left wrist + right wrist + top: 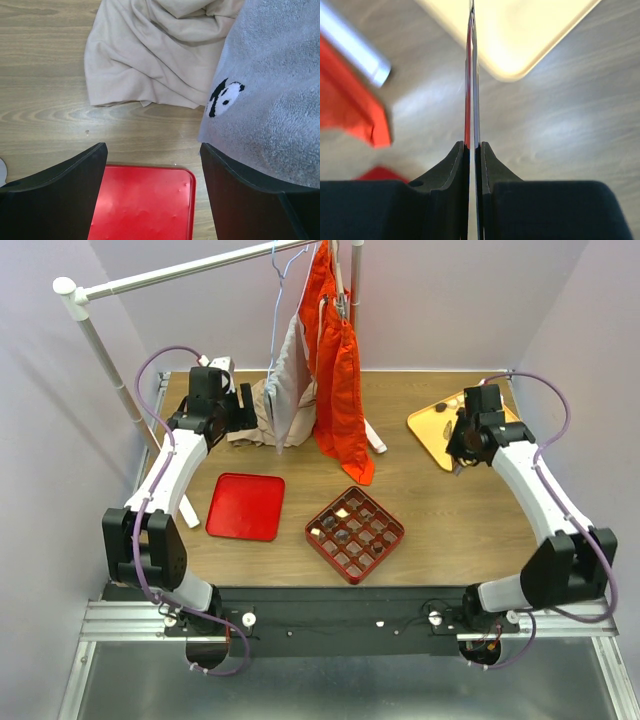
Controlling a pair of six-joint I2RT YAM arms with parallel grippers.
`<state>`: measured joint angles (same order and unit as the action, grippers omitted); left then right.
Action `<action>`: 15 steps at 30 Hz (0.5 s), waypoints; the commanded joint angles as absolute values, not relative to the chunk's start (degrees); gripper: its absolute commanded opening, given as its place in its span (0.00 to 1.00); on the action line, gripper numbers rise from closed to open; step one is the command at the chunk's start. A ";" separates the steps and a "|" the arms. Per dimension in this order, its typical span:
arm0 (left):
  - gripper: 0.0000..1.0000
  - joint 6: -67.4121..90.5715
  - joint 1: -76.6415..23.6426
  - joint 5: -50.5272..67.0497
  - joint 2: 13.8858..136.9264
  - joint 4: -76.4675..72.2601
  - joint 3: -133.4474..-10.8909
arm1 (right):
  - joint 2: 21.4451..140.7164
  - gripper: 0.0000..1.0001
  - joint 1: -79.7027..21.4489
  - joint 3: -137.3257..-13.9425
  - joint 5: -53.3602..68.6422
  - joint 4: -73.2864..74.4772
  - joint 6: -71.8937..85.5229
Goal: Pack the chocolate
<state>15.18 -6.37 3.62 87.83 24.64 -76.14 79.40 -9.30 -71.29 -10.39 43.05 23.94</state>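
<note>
The chocolate lies in two places. Several dark lumps and two cream ones (343, 512) sit in cells of the red gridded box (372, 558). A few dark lumps (441, 410) lie on the yellow-orange tray (428, 435) at the back right. My right gripper (462, 458) hangs over the tray's near-left edge. In the right wrist view it (472, 147) is shut on a thin flat tool (471, 75), red and silvery, seen edge-on. My left gripper (232, 412) is open and empty at the back left, with the flat red lid (145, 205) showing between its fingers.
A clothes rack (180, 272) stands at the back with an orange garment (338, 380) and a grey panda towel (270, 90) hanging low. A beige cloth (150, 55) lies crumpled under them. The red lid (246, 506) lies left of the box.
</note>
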 commanded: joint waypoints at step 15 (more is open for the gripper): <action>0.85 13.45 -5.80 2.99 84.02 25.31 -73.21 | 100.63 0.38 9.49 -80.85 -10.28 26.46 24.70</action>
